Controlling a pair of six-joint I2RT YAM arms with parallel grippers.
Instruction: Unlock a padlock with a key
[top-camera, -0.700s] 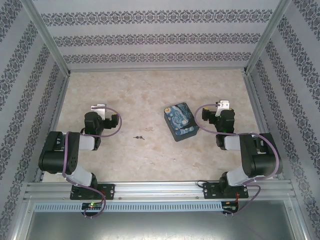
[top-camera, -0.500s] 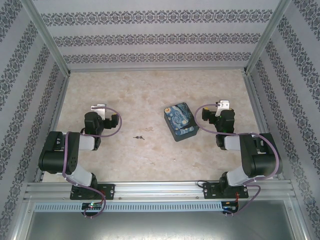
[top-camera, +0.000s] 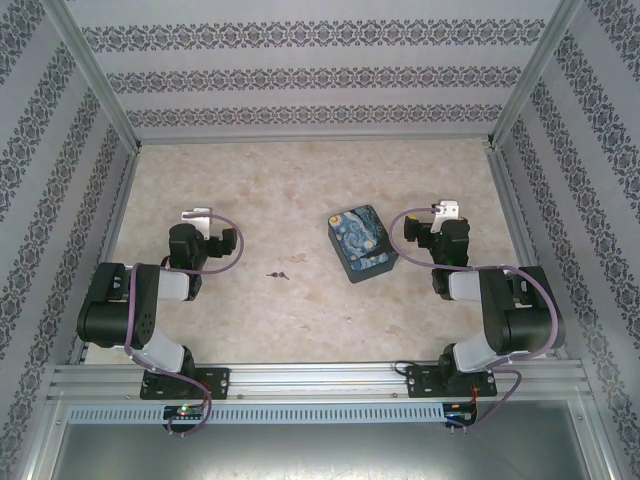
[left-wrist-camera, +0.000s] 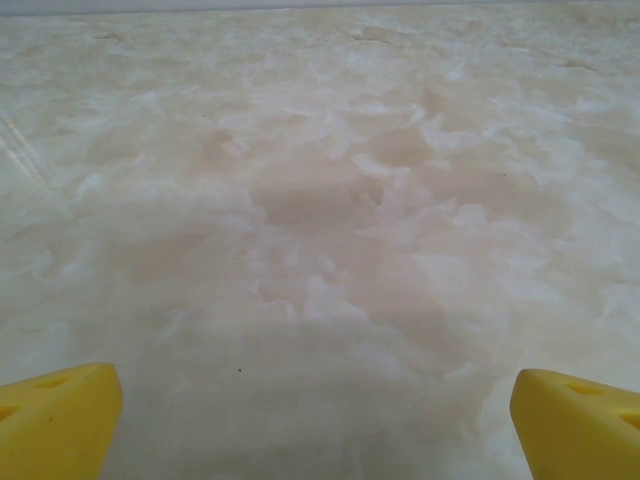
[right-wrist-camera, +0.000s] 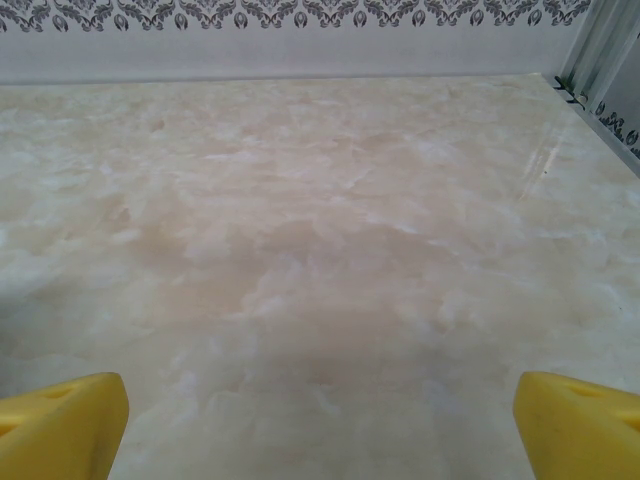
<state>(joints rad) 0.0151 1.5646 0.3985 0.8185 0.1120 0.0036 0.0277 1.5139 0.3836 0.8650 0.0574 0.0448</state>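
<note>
The patterned walls (top-camera: 300, 75) close in the back and both sides of a marbled beige table (top-camera: 300, 170). An aluminium rail (top-camera: 320, 378) runs along the table's near edge and carries both bases.

The left arm (top-camera: 125, 310) is folded back on itself. Its black elbow bulges out toward the left wall, and its forearm turns inward and forward, ending low over the left part of the table. The right arm (top-camera: 515, 315) mirrors it, with its elbow out toward the right wall and its wrist pointing away from the bases on the right side.

The left gripper (left-wrist-camera: 318, 415) is spread wide. Its yellow fingers (left-wrist-camera: 60, 420) sit in the two bottom corners of the left wrist view with bare table between them, and it grips nothing. The right gripper (right-wrist-camera: 320, 420) is spread just as wide over bare table and is likewise empty, facing the back wall.

A blue swirl-patterned tin (top-camera: 361, 243) lies flat and slightly askew on the table, just to the left of the right wrist.

The key (top-camera: 281, 274), a tiny dark sliver, lies on the table between the two arms. It is left of the tin and apart from it, a little nearer the bases. It is well clear of both grippers and nothing touches it.
</note>
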